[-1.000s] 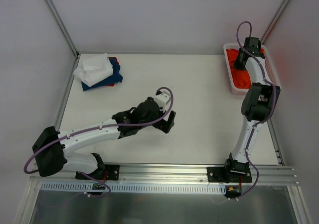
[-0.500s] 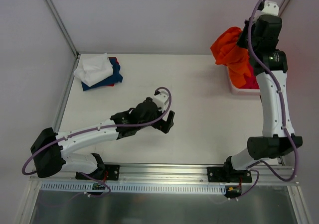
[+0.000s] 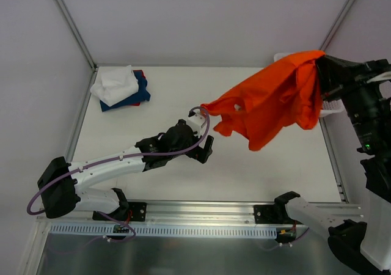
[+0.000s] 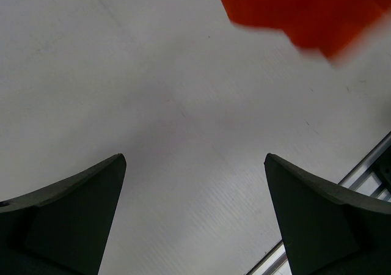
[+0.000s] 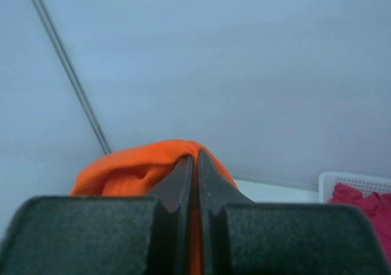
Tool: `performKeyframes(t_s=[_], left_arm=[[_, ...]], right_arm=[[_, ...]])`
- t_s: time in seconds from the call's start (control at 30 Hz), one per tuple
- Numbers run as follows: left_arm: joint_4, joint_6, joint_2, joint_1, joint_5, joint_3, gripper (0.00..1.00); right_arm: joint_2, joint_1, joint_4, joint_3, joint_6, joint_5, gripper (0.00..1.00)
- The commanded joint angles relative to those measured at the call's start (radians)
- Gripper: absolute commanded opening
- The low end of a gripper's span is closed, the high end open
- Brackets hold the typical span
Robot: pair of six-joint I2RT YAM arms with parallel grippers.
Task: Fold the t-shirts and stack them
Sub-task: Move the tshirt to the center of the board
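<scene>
Right hand (image 3: 322, 73) is clenched on one orange t-shirt (image 3: 275, 101). Top view: the shirt hangs in the air over the right half of the white surface (image 3: 256, 165), soft creased cloth fanned out to the left. Its left tip lines up over the left wrist; I can't tell the height gap. Left hand (image 3: 204, 148) is released, holding nothing. Far-left corner: one stack, three pieces I can count. That's a crumpled white shirt (image 3: 116, 82) on top, a navy shirt (image 3: 139, 95) under it, and a crimson sliver (image 3: 142, 74) at the edge. One white mesh basket (image 3: 331, 107) on the right, mostly hidden.

Left wrist: left hand (image 4: 194, 159), two dark wedge fingers (image 4: 67, 214) wide apart over the bare matte surface (image 4: 153, 104). Orange t-shirt (image 4: 305, 9) blurred at the top.

Right wrist: right hand (image 5: 195, 159), two fingers (image 5: 177, 183) pressed together, a fold of the orange t-shirt (image 5: 140, 171) pinched between. Basket (image 5: 360, 180) corner lower right, with crimson cloth (image 5: 360, 208) inside.
</scene>
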Motion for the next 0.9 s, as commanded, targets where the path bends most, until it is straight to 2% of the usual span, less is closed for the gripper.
performKeyframes(t_s=[0.0,0.1,0.2,0.37,0.47,0.57,0.87], left_arm=[[0.032,-0.019,-0.006,-0.011,-0.010,0.006,0.99],[0.030,-0.022,-0.004,-0.011,-0.006,0.010,0.99],[0.029,-0.025,-0.007,-0.011,-0.006,0.010,0.99],[0.029,-0.028,-0.021,-0.011,-0.013,-0.002,0.99],[0.029,-0.027,-0.021,-0.011,-0.015,-0.003,0.99],[0.029,-0.028,-0.015,-0.011,-0.017,0.000,0.99],[0.029,-0.041,0.013,-0.012,-0.006,0.017,0.99]], right_arm=[[-0.010,0.006,0.062,-0.028,0.042,-0.082,0.00],[-0.016,0.006,0.035,-0.077,0.062,-0.090,0.00],[-0.032,0.006,0.046,-0.218,0.088,-0.099,0.00],[-0.032,0.006,0.110,-0.501,0.143,-0.208,0.00],[-0.021,0.009,0.160,-0.591,0.198,-0.268,0.00],[0.017,0.030,0.173,-0.600,0.215,-0.329,0.00],[0.071,0.141,0.158,-0.539,0.155,-0.352,0.00]])
